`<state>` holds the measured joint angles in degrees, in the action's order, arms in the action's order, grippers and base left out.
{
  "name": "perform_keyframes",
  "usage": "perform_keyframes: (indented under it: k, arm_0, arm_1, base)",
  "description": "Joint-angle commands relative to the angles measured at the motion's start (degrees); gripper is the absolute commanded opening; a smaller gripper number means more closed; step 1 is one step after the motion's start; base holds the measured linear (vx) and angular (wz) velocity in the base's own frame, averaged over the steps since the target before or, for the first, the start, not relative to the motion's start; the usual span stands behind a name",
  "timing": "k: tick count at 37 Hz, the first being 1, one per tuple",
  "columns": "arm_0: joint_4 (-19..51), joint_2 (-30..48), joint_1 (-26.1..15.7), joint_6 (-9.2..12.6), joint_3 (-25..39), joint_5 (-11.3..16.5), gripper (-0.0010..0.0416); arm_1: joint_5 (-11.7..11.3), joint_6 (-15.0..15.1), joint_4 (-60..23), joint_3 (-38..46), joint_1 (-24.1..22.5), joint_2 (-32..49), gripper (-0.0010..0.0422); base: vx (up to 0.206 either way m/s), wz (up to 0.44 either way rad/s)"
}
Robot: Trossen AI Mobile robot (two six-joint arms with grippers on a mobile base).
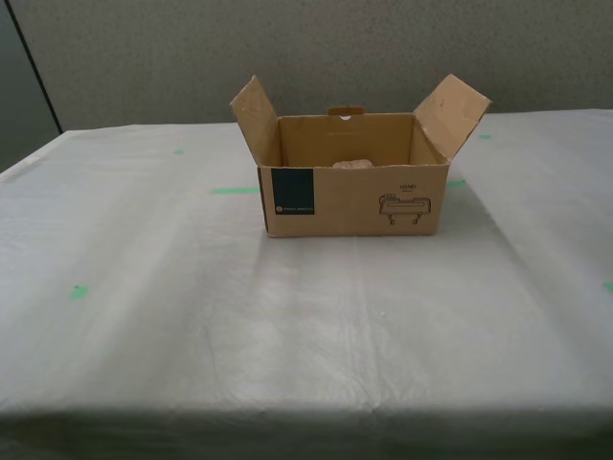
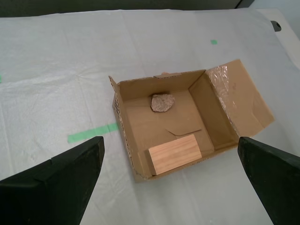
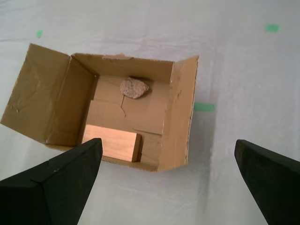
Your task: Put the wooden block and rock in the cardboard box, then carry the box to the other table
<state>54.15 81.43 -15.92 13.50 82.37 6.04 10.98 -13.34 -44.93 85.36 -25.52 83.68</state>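
The cardboard box (image 1: 354,196) stands open on the white-cloth table (image 1: 287,326), flaps spread, navy label facing the exterior camera. Inside it lie the wooden block (image 2: 174,153) and the rock (image 2: 162,102); the first wrist view shows the same block (image 3: 111,142) and rock (image 3: 134,87) in the box (image 3: 180,117). In the exterior view only the rock's top (image 1: 352,164) shows over the rim. My first gripper (image 3: 168,183) hovers open above the box, holding nothing. My second gripper (image 2: 171,180) also hangs open above the box (image 2: 126,136), empty. Neither arm shows in the exterior view.
Small green tape marks (image 1: 235,190) dot the wrinkled cloth around the box. The table's front edge (image 1: 306,417) runs across the bottom of the exterior view. A grey wall (image 1: 316,48) rises behind the table.
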Motion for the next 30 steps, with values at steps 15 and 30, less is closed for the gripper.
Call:
perform_keyframes:
  k: [15,30]
  arm_0:
    - [-6.71,-10.8,-0.15,0.22,-14.49,-0.22,0.0394]
    - [-8.9,-13.11,-0.31,1.38,-20.41,-0.22,0.0393]
  arm_1:
    - [-2.21,0.28,4.0,-16.94,-0.09,-11.28,0.0389]
    - [-2.34,-0.61,6.84,-27.23,-0.09,-15.87,0.0389]
  base:
    - [0.0,0.0]
    - [0.0,0.0]
